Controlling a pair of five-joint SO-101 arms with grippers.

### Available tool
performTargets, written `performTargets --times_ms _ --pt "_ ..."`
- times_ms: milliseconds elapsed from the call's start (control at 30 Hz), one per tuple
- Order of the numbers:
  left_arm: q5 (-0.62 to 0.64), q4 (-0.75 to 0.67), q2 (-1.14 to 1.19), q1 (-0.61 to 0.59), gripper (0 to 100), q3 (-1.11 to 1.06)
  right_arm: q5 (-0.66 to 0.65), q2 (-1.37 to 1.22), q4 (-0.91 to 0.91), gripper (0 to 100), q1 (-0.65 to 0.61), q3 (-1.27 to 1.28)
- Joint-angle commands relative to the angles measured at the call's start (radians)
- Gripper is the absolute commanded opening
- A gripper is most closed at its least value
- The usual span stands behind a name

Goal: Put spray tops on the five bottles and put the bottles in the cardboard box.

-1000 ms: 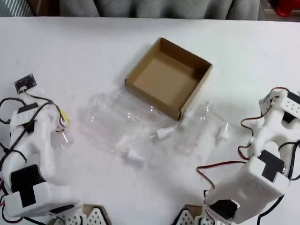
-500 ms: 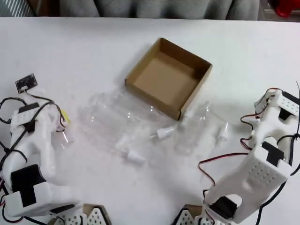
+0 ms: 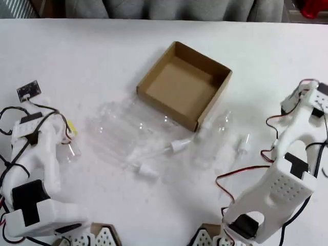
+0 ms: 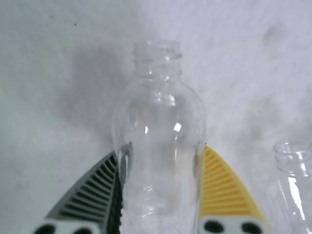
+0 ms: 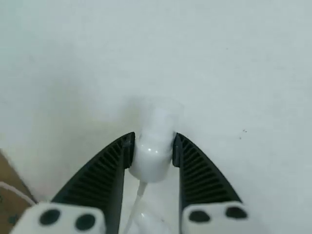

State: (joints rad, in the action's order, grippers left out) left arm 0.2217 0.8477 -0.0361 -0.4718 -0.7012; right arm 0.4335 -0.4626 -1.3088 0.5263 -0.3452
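Bottle: clamped in left gripper, neck beyond tips
Spray top: pinched at right gripper tips
Risk: my shallow pinch may let it slip while lifting

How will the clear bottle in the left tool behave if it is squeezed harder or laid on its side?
The clear bottle looks empty and thin-walled, so it is probably light and may dent in the left tool. With its round body, it would likely roll lying down.

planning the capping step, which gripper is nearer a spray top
Right. The right gripper is shut on a spray top; the left gripper is apart from it, shut around a bottle.
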Motion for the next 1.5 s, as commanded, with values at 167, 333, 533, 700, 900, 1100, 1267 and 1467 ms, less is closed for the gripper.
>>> performTargets --times_ms 167,333,533,700,900,1100,1267,1467 --pt "-0.005 0.008 -0.005 0.016 3 0.032 -0.183 0.016 -0.351 1.5 -0.093 -0.459" --pt "-0.003 0.038 -0.022 0.015 3 0.11 -0.249 0.039 -0.417 1.5 -0.153 -0.635" --pt "-0.005 0.066 -0.199 0.03 3 0.155 -0.336 0.22 -0.417 1.5 -0.248 -0.643" --pt "-0.005 0.058 -0.417 0.11 3 0.124 -0.431 0.417 -0.417 1.5 -0.352 -0.594" --pt "-0.005 0.058 -0.656 0.26 3 0.114 -0.559 0.674 -0.417 1.5 -0.447 -0.474" --pt "-0.005 0.058 -0.858 0.417 3 0.106 -0.566 0.918 -0.409 1.5 -0.479 -0.446" --pt "-0.005 0.025 -1.009 0.542 3 0.026 -0.565 0.969 -0.409 1.5 -0.478 -0.446" --pt "-0.028 -0.161 -1.262 0.615 3 -0.192 -0.565 0.969 -0.409 1.5 -0.484 -0.446"
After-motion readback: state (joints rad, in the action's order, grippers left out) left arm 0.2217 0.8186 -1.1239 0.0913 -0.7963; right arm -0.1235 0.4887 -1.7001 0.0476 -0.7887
